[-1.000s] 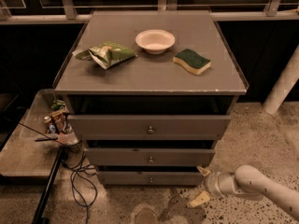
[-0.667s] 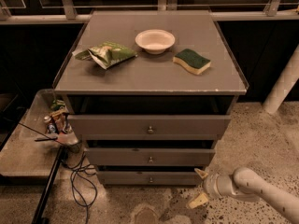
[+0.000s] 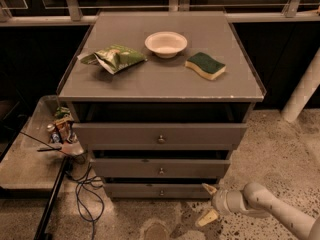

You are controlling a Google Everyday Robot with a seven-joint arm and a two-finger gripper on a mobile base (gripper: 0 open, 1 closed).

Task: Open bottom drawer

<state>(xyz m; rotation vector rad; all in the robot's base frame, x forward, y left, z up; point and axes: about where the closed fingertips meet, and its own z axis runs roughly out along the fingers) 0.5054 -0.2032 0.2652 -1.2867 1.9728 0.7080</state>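
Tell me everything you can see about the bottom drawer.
The bottom drawer is the lowest, shallowest of three grey fronts, matte, with one small round metal knob at centre. It sits just above the floor, a dark gap over it. The gripper, fingers open, is at its right end, off the knob; contact unclear.

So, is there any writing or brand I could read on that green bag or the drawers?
Green snack bag: printing too blurred to read.
Small packets at the left: labels too small to read.
Bottom drawer, bowl, sponge: no text.
Gripper, open, low by the bottom drawer's right end: no text.
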